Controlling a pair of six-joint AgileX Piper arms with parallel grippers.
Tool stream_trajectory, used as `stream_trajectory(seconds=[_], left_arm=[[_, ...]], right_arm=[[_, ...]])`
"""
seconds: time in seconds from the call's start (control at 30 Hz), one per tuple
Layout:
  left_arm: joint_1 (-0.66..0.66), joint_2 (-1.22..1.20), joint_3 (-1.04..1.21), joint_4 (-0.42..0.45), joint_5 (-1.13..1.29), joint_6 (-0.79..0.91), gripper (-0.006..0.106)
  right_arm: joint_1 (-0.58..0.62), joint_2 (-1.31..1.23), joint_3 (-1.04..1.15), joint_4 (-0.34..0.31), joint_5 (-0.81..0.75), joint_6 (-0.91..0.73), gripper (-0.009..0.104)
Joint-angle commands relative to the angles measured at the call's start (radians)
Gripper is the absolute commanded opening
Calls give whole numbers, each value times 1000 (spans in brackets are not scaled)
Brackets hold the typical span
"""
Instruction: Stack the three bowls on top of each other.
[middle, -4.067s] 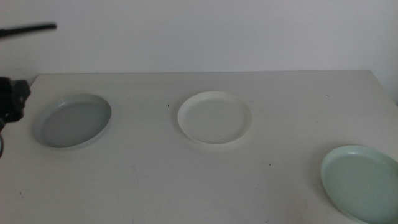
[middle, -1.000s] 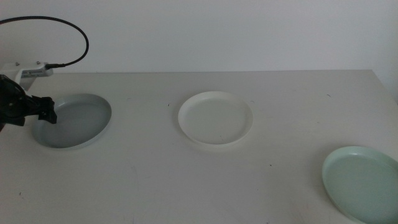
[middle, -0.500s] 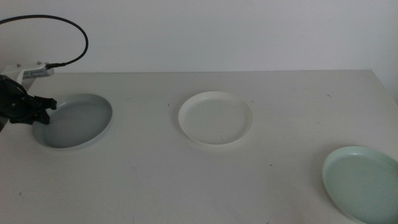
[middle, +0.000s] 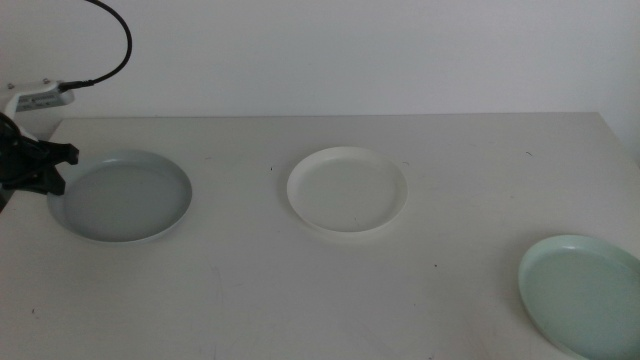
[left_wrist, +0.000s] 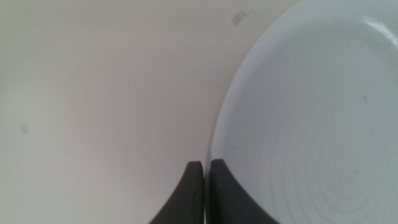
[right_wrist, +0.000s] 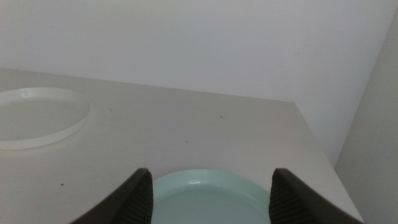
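At the desk's left edge, my left gripper (middle: 52, 168) is closed on the rim of the grey bowl (middle: 125, 196), jaws nearly touching. No readable writing shows. Midway along the desk lies the white bowl (middle: 347, 189). Near the right front corner, my right gripper (right_wrist: 208, 186) hangs wide open over the mint green bowl (middle: 583, 293).

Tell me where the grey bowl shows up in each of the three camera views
Middle view: the grey bowl sits at the left of the table, the left gripper at its left rim.
Left wrist view: it fills the picture's right half, its rim pinched between the shut jaws.
Right wrist view: not in it.
Shared landmark: the white bowl, mid-table in the middle view and in the right wrist view.
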Motion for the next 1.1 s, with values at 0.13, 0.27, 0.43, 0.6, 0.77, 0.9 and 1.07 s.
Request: stream_trajectory(seconds=[0.13,0.27,0.43,0.6,0.77,0.9,1.07], left_arm=[[-14,-293,222,-93,-69,-21,0],[-72,-423,350,-106,-72,-53,0],[-201,-532,462,-107,-82,-121,0],[-375,-562,543,-108,-136,-188,0],[-546,-552,600,-110,-253,-246,0],[-654,-534,620,-117,-335,-281,0],[-752,-484,620,-143,-404,-300,0]], right_arm=[[0,-27,-6,-11,-75,-6,48],[0,-27,-6,-11,-75,-6,48],[0,-27,-6,-11,-75,-6,48],[0,-27,-6,-11,-75,-6,48],[0,-27,-6,-11,-75,-6,48],[0,-27,-6,-11,-75,-6,48],[0,-27,-6,-11,-75,-6,48]])
